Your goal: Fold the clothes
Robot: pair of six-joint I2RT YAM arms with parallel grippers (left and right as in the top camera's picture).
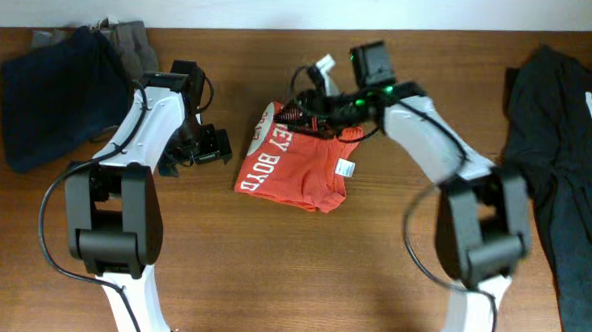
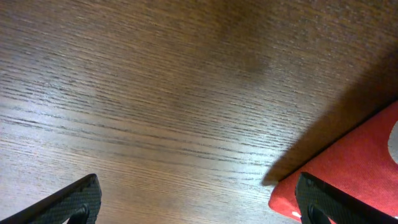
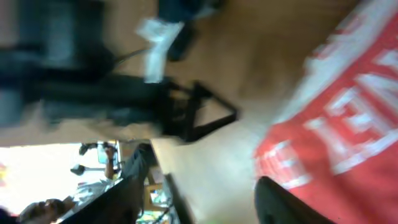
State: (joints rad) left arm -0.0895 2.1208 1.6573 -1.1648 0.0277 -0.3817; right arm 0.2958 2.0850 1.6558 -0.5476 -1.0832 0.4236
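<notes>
Here, shirt: orange-red, folded into a rough block at the centre of the overhead frame, flat on the table.
Lettering: white, running along the shirt's left edge.
Tag: small, white, on the shirt's right side.
Left claw: just left of the shirt, apart from it, spread wide.
Left wrist view: 2 fingers in the lower corners with bare wood between them; a red shirt corner sits at lower right, beside the right-hand finger.
Right claw: over the shirt's upper edge, just above frame centre.
Right wrist view: blurred; 2 dark fingers stand apart at the bottom, wood and a bit of the room between them, nothing pinched; the shirt fills the right side, and whether a finger touches it cannot be told.
Navy garment: bunched at upper left, well apart from the shirt.
Grey garment: beside the navy one's upper right edge, touching it.
Black garment: spread down the right edge of the frame.
</notes>
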